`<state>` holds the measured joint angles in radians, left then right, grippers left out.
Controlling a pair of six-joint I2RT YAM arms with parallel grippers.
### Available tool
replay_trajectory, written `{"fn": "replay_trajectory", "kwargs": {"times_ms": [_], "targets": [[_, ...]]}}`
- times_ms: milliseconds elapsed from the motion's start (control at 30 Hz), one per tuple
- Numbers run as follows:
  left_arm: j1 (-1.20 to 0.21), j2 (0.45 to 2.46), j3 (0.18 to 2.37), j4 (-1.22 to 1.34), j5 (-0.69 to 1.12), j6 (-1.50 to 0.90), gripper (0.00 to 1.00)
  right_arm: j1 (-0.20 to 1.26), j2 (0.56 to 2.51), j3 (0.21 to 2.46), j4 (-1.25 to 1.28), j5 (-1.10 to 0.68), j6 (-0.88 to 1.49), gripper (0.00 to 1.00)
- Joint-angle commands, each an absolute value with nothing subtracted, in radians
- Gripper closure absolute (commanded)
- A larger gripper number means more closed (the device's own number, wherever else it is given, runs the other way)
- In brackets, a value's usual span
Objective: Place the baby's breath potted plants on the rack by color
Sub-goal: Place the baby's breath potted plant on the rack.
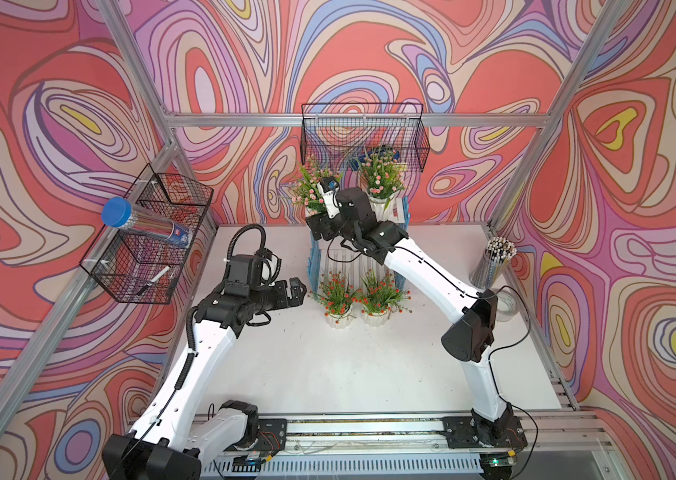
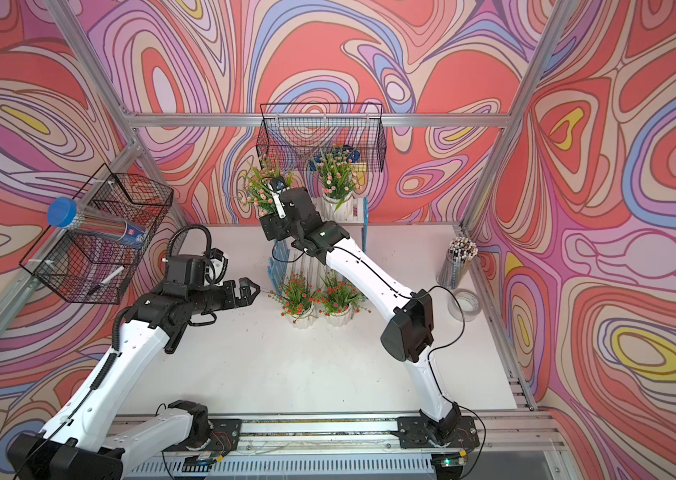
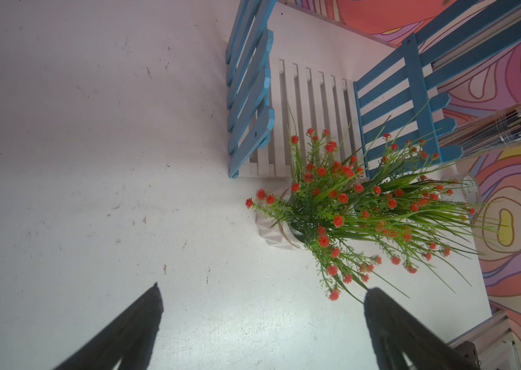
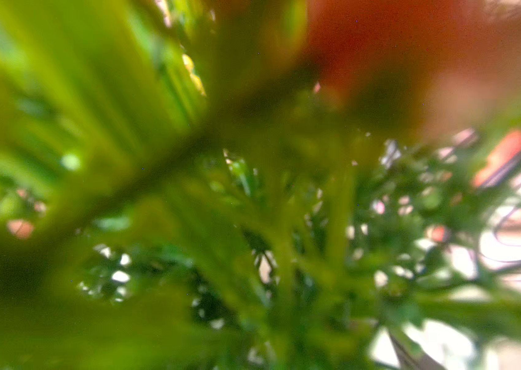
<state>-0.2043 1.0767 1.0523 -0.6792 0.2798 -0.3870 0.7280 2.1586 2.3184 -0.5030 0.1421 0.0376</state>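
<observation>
- The left gripper (image 1: pixel 298 291) hangs over the white table (image 1: pixel 328 365), near the front. Its jaws are wide apart and hold nothing. In the left wrist view the two dark fingers (image 3: pixel 137 320) stand well apart.
- Just past it, the left red-orange plant (image 1: pixel 336 297) stands upright on the table in its white pot.
- The right red-orange plant (image 1: pixel 383 293) stands just beside it, also on the table. Their leaves mix together.
- Both red-orange plants are just in front of the rack (image 1: pixel 314 262), not on it.
- The rack's white low shelf (image 3: pixel 313 105) sits between its two blue sides.
- A tape roll (image 1: pixel 506 305) lies on the table's right side, well apart from the plants. A clear cup of pencils (image 1: pixel 494 262) stands behind it.
- The right gripper (image 1: pixel 319 226) reaches up to the left end of the rack's top shelf. The left pink plant (image 1: pixel 311 187) rises right at it. Its pot is hidden, so I cannot tell how the jaws stand or whether they hold it. The right wrist view shows only blurry green leaves.
- The right pink plant (image 1: pixel 382 178) stands upright in its white pot on the right end of the top shelf.
- A black wire basket (image 1: pixel 363 137) hangs on the back wall above the pink plants.
- Another wire basket (image 1: pixel 149 249) hangs on the left wall, with a blue-capped tube (image 1: pixel 141 220) lying in it.
</observation>
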Motion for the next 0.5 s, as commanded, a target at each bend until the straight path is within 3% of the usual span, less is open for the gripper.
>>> {"fn": "replay_trajectory", "kwargs": {"times_ms": [0, 467], "targets": [[-0.21, 1.062, 1.051, -0.667, 0.283, -0.396, 0.0, 0.705, 2.162, 2.382, -0.453, 0.167, 0.02, 0.43], [-0.21, 1.063, 1.029, -0.634, 0.293, -0.413, 0.0, 0.664, 2.241, 2.502, -0.482, 0.17, 0.022, 0.43]]}}
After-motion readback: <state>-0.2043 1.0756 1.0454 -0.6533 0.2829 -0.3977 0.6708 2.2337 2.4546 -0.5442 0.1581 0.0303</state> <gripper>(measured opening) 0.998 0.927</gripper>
